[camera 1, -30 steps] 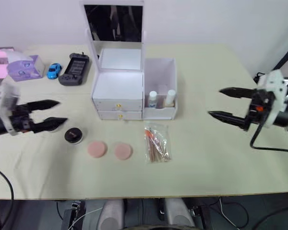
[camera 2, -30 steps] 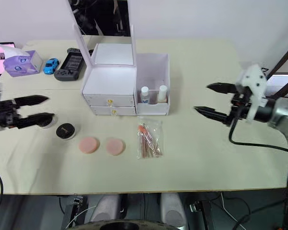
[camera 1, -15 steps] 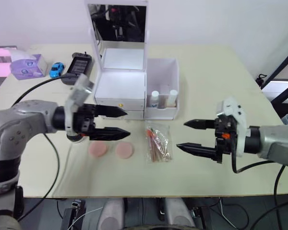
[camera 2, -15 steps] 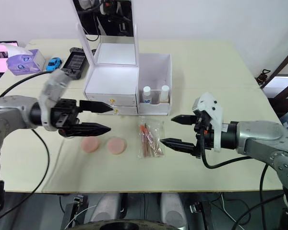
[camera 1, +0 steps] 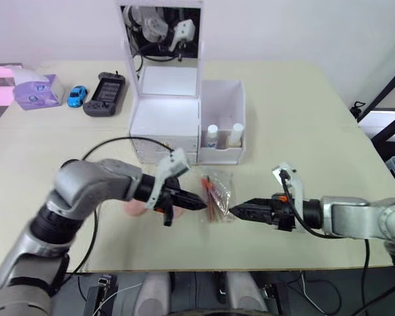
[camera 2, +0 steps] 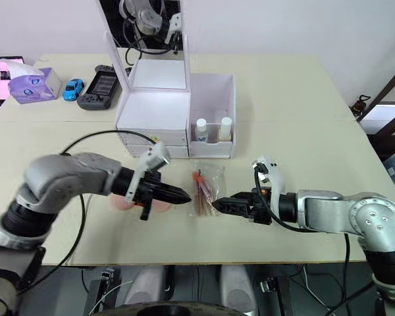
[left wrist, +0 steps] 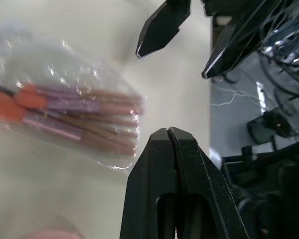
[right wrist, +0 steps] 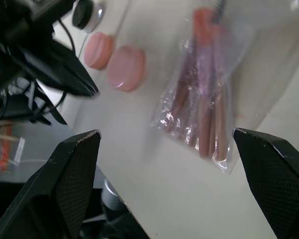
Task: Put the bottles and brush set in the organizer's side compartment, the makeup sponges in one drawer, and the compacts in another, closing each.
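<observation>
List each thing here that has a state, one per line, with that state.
Left gripper: shut, empty, beside the brush packet.
Right gripper: open, empty, facing the packet.
Brush packet: flat on the table, not gripped.
Drawers: both closed.
Bottles: upright in the side bin.
Pink sponges: on the table.

Makeup sponges (camera 1: 137,208) partly hidden behind left arm in the eye views. Compacts (right wrist: 84,14) cut off by frame edge, blurred. Brush set (left wrist: 65,109) blurred, packet end cropped.
</observation>
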Available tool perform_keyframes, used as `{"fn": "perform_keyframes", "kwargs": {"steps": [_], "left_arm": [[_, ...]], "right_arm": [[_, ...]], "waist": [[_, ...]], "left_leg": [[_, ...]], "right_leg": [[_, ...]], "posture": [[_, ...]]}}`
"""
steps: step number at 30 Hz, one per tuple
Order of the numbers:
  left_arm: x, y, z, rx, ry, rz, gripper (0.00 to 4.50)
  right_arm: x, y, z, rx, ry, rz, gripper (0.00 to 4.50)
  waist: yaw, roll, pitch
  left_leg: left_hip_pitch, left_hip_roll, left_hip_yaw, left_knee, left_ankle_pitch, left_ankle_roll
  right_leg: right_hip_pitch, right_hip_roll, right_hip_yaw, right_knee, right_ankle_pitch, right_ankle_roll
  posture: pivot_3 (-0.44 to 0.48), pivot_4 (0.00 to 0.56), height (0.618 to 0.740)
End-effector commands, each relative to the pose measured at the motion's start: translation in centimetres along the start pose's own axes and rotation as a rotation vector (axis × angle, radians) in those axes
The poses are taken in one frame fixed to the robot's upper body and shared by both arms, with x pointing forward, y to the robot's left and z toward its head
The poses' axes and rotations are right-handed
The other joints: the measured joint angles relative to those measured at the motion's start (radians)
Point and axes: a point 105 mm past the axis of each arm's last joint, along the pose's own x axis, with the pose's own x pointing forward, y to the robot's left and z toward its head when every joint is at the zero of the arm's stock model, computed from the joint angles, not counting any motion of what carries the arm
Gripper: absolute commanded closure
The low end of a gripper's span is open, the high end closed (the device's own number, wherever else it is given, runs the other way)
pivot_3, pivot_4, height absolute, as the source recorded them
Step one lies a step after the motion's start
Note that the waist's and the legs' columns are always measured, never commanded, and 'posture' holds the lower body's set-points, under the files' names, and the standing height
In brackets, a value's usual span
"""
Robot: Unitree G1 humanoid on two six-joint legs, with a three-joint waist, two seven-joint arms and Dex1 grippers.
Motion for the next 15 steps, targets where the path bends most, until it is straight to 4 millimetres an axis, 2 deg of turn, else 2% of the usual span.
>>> {"fn": "perform_keyframes", "kwargs": {"steps": [1,4,8,11,15], "left_arm": [[0.4,1.4,-0.2,0.023,-0.01,0.095,4.44],[0.9,2.1,-0.9,0.005,-0.006,0.142,4.44],[1.8,2.9,-1.0,-0.001,-0.024,0.211,4.44],[2.8,2.6,-1.5,0.007,-0.016,0.206,4.44],[2.6,2.8,-1.8,-0.004,-0.001,0.23,4.44]], "right_arm": [[0.7,-0.2,1.2,0.053,-0.031,0.006,0.0],[1.3,-0.5,1.8,0.093,-0.034,0.024,0.0],[2.3,-2.0,2.3,0.14,-0.014,-0.013,0.0],[3.8,-2.0,1.7,0.135,0.064,0.003,0.0],[5.2,-1.6,0.8,0.144,0.124,0.051,0.0]], "waist": [[0.001,0.0,0.0],[0.002,0.001,0.0],[0.003,0.0,0.0],[0.003,0.0,0.0],[-0.001,0.001,-0.001]], "left_leg": [[0.0,0.0,0.0,0.0,0.0,0.0],[0.0,0.0,-0.001,0.0,0.0,0.0],[-0.001,0.0,-0.001,0.0,0.0,0.0],[-0.001,0.0,-0.001,0.0,0.0,0.0],[0.0,0.0,-0.001,-0.001,0.0,0.0]], "right_leg": [[0.0,0.0,0.0,0.0,0.0,0.0],[0.0,0.001,0.0,0.001,0.0,0.0],[0.0,0.001,0.0,0.0,0.0,0.0],[0.0,0.001,0.0,0.0,0.0,0.0],[0.0,0.001,0.0,0.001,0.0,0.0]], "posture": [[0.0,0.15,0.74],[0.0,0.15,0.74],[0.0,0.15,0.74],[0.0,0.15,0.74],[0.0,0.15,0.74]]}}
